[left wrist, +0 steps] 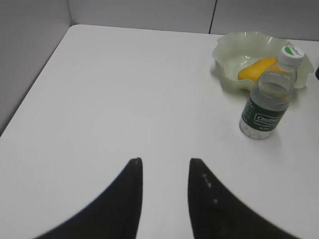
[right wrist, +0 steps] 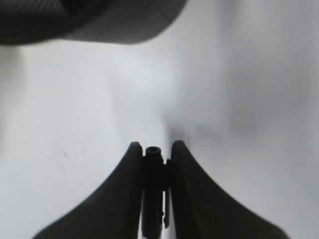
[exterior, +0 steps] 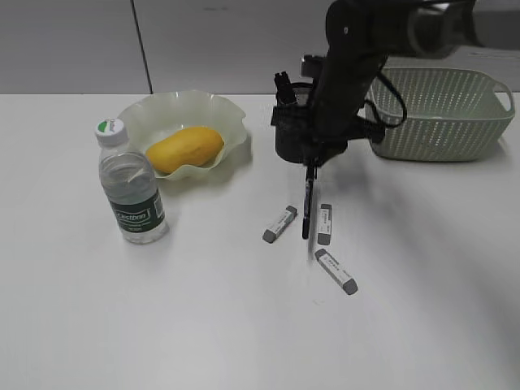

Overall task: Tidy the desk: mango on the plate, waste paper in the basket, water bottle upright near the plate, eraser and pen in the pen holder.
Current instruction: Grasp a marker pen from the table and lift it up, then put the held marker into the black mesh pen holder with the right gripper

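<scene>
My right gripper (exterior: 310,165) (right wrist: 153,146) is shut on the black pen (exterior: 307,203) (right wrist: 153,169), which hangs upright with its tip low between two erasers. The black pen holder (exterior: 286,140) stands just behind it, partly hidden by the arm. Three grey-white erasers (exterior: 280,224) (exterior: 325,224) (exterior: 336,271) lie on the desk (exterior: 244,325). The mango (exterior: 185,149) (left wrist: 256,67) lies in the wavy green plate (exterior: 231,114) (left wrist: 224,55). The water bottle (exterior: 130,191) (left wrist: 264,107) stands upright in front of the plate. My left gripper (left wrist: 164,162) is open and empty over bare desk. The waste paper is not in view.
The pale green woven basket (exterior: 443,114) stands at the back right, behind the right arm. A grey wall runs along the desk's far edge. The desk's left edge (left wrist: 30,94) shows in the left wrist view.
</scene>
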